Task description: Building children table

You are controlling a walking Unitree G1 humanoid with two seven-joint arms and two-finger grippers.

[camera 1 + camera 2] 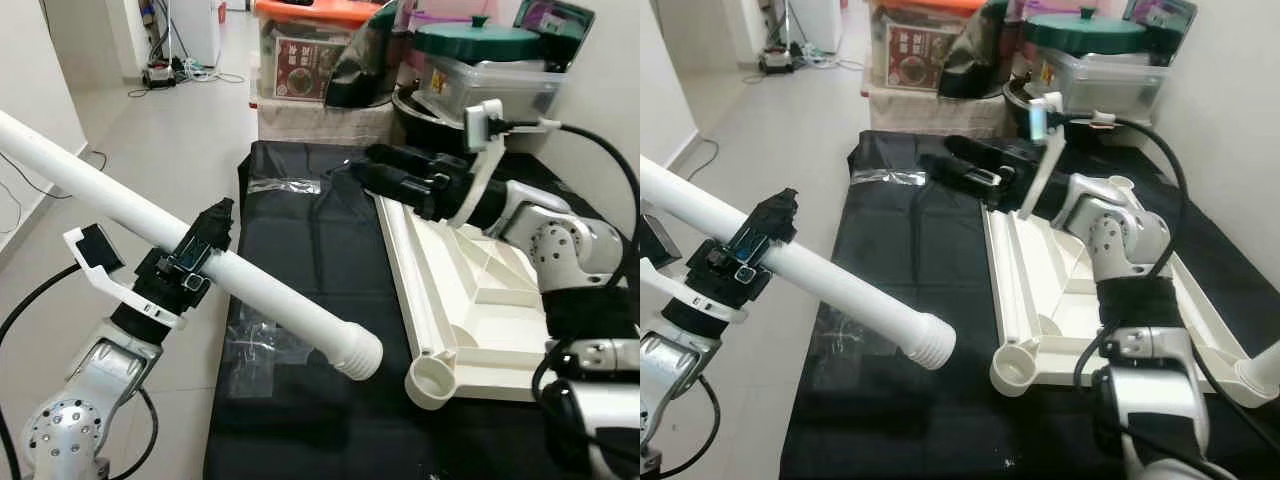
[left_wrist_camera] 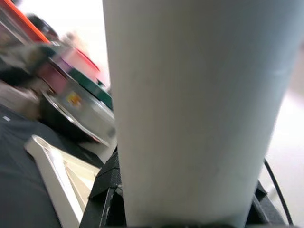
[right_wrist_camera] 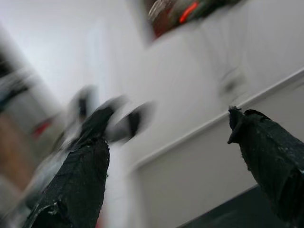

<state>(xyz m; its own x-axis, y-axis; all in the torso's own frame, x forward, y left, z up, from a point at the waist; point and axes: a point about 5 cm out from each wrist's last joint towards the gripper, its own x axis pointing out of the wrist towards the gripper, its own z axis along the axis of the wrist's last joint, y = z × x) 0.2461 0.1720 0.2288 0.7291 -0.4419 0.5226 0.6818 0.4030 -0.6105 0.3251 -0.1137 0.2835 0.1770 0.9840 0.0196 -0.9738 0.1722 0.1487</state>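
Observation:
My left gripper (image 1: 205,245) is shut on a long white table leg (image 1: 280,300), holding it slantwise above the black cloth (image 1: 310,250). The leg's ribbed end (image 1: 355,355) hangs a little to the left of a round corner socket (image 1: 432,380). That socket belongs to the white tabletop (image 1: 470,290), which lies upside down on the cloth. In the left wrist view the leg (image 2: 190,109) stands close up, with the tabletop (image 2: 57,171) behind it. My right gripper (image 1: 362,165) hovers over the tabletop's far end. Its fingers (image 3: 76,185) are open with nothing between them.
Strips of clear tape lie flat on the cloth below the leg, and one more (image 1: 285,185) lies at its far edge. Storage boxes (image 1: 310,60) and a green-lidded pot (image 1: 480,45) crowd the back. Bare floor (image 1: 150,150) runs on the left. Another white leg end (image 1: 1260,375) shows at the right.

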